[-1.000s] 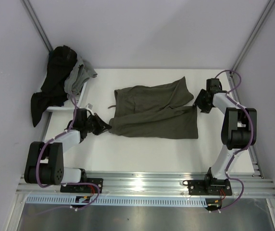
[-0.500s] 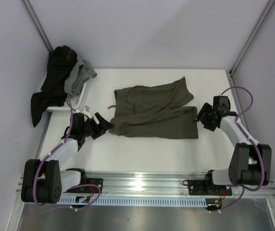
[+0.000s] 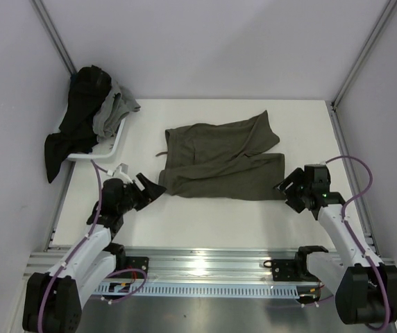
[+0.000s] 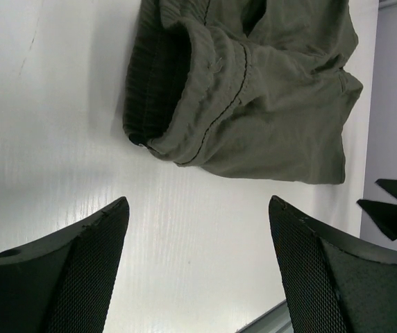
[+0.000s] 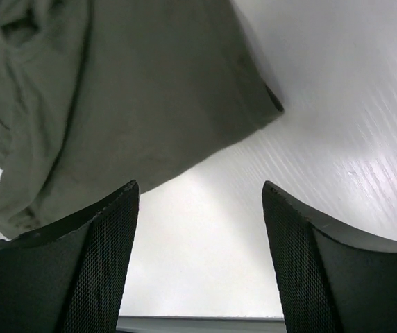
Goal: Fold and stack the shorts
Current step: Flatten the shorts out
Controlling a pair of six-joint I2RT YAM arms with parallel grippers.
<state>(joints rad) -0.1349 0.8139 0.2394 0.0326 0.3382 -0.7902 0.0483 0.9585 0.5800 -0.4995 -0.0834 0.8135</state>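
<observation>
1. Rail (image 3: 205, 267): metal, runs along the near edge; both arm bases are bolted to it.

2. Table (image 3: 212, 222): white, matte surface.

3. Left gripper (image 3: 148, 188) (image 4: 197, 208): low over the table at 8 o'clock from centre, pointing toward 2 o'clock. Fingers spread wide with nothing between them. In the left wrist view, bare table lies under the gap. The rolled waistband corner lies just past the tips, apart from them.

4. Right gripper (image 3: 286, 186) (image 5: 200, 187): low over the table at 4 o'clock from centre, pointing toward 10 o'clock. Fingers spread wide, holding nothing. In the right wrist view, the near hem corner of a leg lies just past the tips, not touching. Its black fingertips also show at the right edge of the left wrist view.

5. Shorts (image 3: 223, 163) (image 4: 254, 90) (image 5: 115, 90): olive green, lying flat on the table at centre, between the two grippers.
   - Waistband toward 9 o'clock, with a drawstring end trailing from it.
   - Legs toward 3 o'clock; the far leg angles toward 1 o'clock.
   - Fabric lightly creased.

6. Tray (image 3: 120, 139): white, at 10 o'clock, well apart from the shorts.
   - Dark garments (image 3: 80, 118) heaped in it, spilling over its left side.
   - Grey garment (image 3: 115, 105) on the right of the heap.
</observation>
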